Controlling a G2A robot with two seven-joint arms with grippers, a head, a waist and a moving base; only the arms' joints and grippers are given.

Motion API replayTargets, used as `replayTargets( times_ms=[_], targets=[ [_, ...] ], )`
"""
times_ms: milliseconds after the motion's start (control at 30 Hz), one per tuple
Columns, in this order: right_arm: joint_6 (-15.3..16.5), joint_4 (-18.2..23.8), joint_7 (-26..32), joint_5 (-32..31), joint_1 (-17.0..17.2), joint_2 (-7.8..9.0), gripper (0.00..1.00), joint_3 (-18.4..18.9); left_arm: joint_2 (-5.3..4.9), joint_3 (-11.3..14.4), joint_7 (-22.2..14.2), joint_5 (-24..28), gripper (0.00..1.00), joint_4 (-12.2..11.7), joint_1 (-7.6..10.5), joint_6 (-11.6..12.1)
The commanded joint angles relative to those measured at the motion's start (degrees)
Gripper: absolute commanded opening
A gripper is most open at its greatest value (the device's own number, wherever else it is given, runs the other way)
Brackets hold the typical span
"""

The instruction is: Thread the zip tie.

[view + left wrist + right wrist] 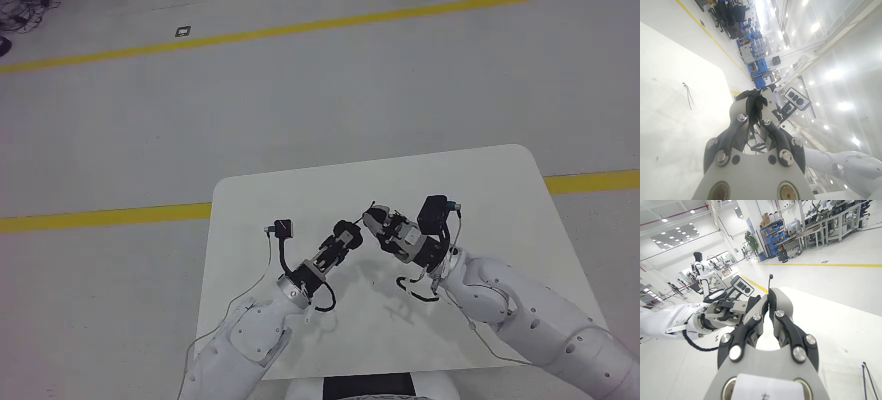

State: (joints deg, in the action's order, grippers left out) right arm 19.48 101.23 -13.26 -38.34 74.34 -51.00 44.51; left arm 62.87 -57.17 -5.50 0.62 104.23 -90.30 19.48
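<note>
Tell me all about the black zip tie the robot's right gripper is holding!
The zip tie is a thin black strap, plastic by the look, with a small square head at its free end. It stands nearly upright, pinched between the ribbed black pads of the shut right gripper. Its lower part is hidden between them. The left gripper sits close beside it.

White desk (480, 190) with rounded corners is carrying barely anything; two thin black zip ties (688, 97) are lying flat on it, side by side, heads nearly touching.
</note>
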Motion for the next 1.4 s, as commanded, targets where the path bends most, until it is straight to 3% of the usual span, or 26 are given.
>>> replayTargets(
  times_ms=[0,33,67,100,333,467,567,700,833,900,1267,1367],
  targets=[
    [0.00,0.02,-0.15,-0.04,-0.03,0.03,0.43,-0.04,0.04,-0.01,0.04,-0.02,0.00,-0.01,-0.01,0.00],
    [0.00,0.03,-0.25,-0.07,-0.04,0.06,0.48,-0.08,0.07,-0.02,0.05,-0.02,0.00,-0.02,-0.03,0.00],
    [0.00,0.06,-0.34,-0.10,-0.05,0.08,0.89,-0.08,0.09,-0.03,0.07,-0.03,0.00,-0.03,-0.04,0.00],
    [0.00,0.07,-0.43,-0.14,-0.04,0.10,1.00,-0.09,0.11,-0.05,0.10,-0.04,0.00,-0.04,-0.05,0.00],
    [0.00,0.27,-1.86,-0.34,0.32,0.32,1.00,0.35,0.20,-0.35,-0.22,0.52,0.00,0.00,-0.21,0.00],
    [0.00,0.14,-4.58,-2.33,0.95,0.59,1.00,1.12,0.25,-0.78,-1.86,5.18,0.00,0.92,-0.58,0.00],
    [0.00,-0.60,-8.35,-5.68,1.93,0.87,1.00,2.57,0.24,-1.95,-5.02,11.99,0.00,1.80,-0.88,0.00],
    [-0.98,-1.56,-11.90,-12.76,3.91,1.27,1.00,5.09,0.34,-4.34,-11.78,25.38,0.00,2.53,-1.72,0.00],
    [-2.17,-1.33,-14.23,-21.37,5.73,1.58,1.00,6.94,0.51,-7.23,-20.27,35.76,0.00,1.05,-2.48,0.00],
    [-1.91,-1.06,-14.17,-26.05,6.13,1.68,1.00,7.06,0.55,-7.60,-23.47,37.14,0.00,0.10,-2.53,0.00],
    [-2.36,-1.08,-13.71,-27.11,6.02,1.65,1.00,7.09,0.59,-7.60,-23.35,37.30,0.00,-0.18,-2.41,-0.24],
    [-4.16,-1.38,-15.20,-34.98,5.51,1.12,1.00,5.58,1.02,-6.50,-23.91,45.30,0.00,-0.33,-2.18,-2.07]
  ],
)
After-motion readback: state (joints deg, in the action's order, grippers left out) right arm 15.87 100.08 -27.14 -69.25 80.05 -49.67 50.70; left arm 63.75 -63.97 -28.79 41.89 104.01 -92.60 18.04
